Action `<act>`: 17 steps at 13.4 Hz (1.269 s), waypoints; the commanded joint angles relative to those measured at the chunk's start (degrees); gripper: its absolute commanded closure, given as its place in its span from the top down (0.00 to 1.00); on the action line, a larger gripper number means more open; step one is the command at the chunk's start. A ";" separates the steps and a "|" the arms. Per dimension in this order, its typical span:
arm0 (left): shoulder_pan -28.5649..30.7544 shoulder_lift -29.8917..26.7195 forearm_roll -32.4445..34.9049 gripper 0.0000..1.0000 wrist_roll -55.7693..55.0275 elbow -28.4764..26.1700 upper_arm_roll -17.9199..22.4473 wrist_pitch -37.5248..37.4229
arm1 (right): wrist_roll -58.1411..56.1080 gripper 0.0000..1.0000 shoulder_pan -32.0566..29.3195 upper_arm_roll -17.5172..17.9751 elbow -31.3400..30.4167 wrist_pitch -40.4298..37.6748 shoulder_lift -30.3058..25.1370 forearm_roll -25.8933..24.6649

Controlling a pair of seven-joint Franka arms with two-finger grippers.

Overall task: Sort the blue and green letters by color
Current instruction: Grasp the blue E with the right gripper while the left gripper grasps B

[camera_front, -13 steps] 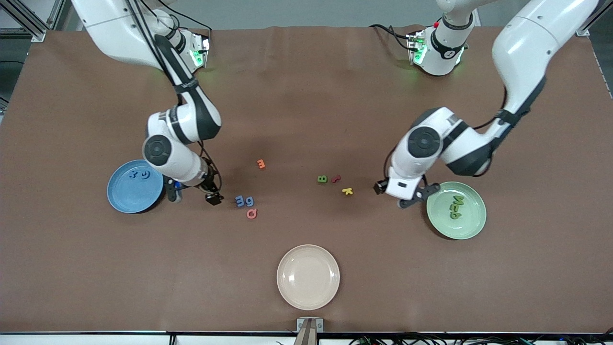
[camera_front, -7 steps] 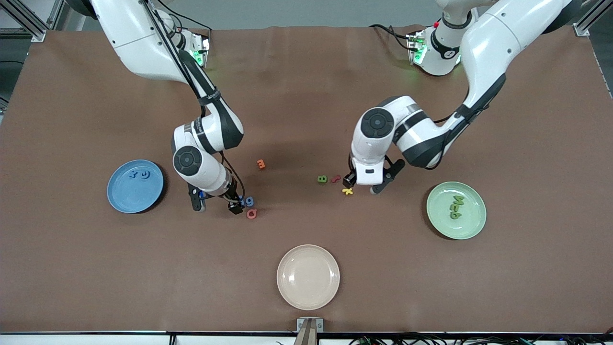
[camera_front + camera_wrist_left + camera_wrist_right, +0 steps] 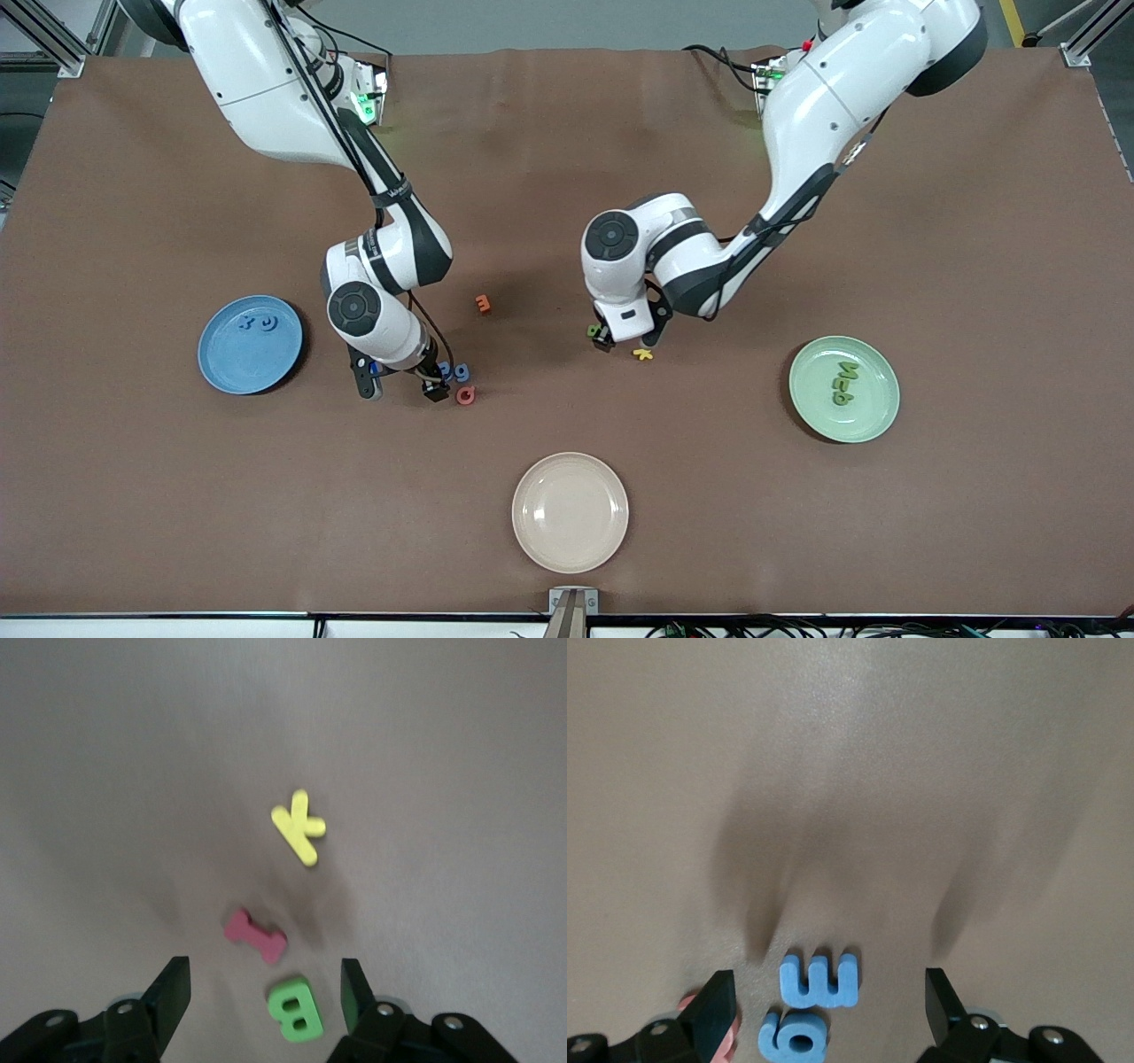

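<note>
Two spread grippers: left gripper (image 3: 266, 992) straddles green B (image 3: 295, 1011), right gripper (image 3: 828, 1010) blue 3 (image 3: 819, 981) (light, stiff foam; pinch flat edges).

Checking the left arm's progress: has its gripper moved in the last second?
Yes. The left gripper left the green plate's edge, crossed toward the right arm's end, and now sits open over the green B.

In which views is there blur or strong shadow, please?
Left wrist view: slightly soft, yet the green B, yellow K and red letter stay readable. Right wrist view: smeared dark shadow streaks on the table above the blue letters. Front view: sharp, evenly lit.
</note>
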 commanded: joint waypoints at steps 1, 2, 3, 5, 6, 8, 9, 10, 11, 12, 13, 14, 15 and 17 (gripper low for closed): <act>-1.61 2.28 -0.12 0.74 -1.59 2.51 0.63 2.03 | 0.50 0.92 0.62 -0.29 1.39 0.44 1.40 -0.70; -2.40 2.72 -0.12 0.73 -2.56 2.51 1.42 3.26 | 0.50 0.90 0.62 -0.29 1.39 0.79 1.58 -0.70; -3.45 2.99 -0.12 0.72 -3.00 2.51 2.56 3.97 | 0.50 0.86 0.62 -0.29 1.47 0.80 1.58 -0.70; -4.16 3.25 -0.12 0.69 -3.01 2.51 3.27 4.06 | 0.50 0.80 0.62 -0.29 1.47 0.88 1.85 -0.70; -4.08 3.43 -0.12 0.66 -3.01 2.60 3.27 4.15 | 0.50 0.77 0.62 -0.29 1.47 0.97 1.85 -0.70; -4.16 3.87 -0.21 0.38 -2.83 3.39 3.36 4.15 | 0.50 0.72 0.62 -0.29 1.47 1.15 1.93 -0.70; -4.16 3.78 -0.21 0.19 -2.66 3.56 3.27 4.15 | 0.42 0.70 0.62 -0.29 1.47 1.23 1.93 -0.70; -4.08 3.52 -0.21 0.05 -2.39 3.65 3.27 4.15 | 0.50 0.68 0.62 -0.29 1.47 1.24 2.02 -0.70; -3.73 3.34 -0.12 0.01 -2.30 3.65 3.27 4.06 | 0.42 0.68 0.71 -0.29 1.47 1.24 2.02 -0.70; -3.29 2.82 0.57 0.00 -2.22 3.74 3.27 3.71 | 0.50 0.68 0.71 -0.29 1.47 1.24 2.02 -0.70; -2.76 1.68 0.32 0.00 -1.52 3.74 3.27 3.28 | 0.50 0.68 0.71 -0.29 1.56 1.32 2.02 -0.70; -1.80 0.45 0.14 0.00 -0.38 3.74 3.01 1.79 | 0.50 0.68 0.79 -0.29 1.56 1.32 2.11 -0.70; -0.14 -1.04 0.05 0.00 1.72 3.74 1.88 -1.09 | 0.50 0.68 1.23 -0.29 1.56 1.41 2.11 -0.70; 5.21 -2.98 0.05 0.00 8.90 3.39 -2.59 -6.02 | 0.42 0.66 1.23 -0.29 1.65 1.41 2.37 -0.79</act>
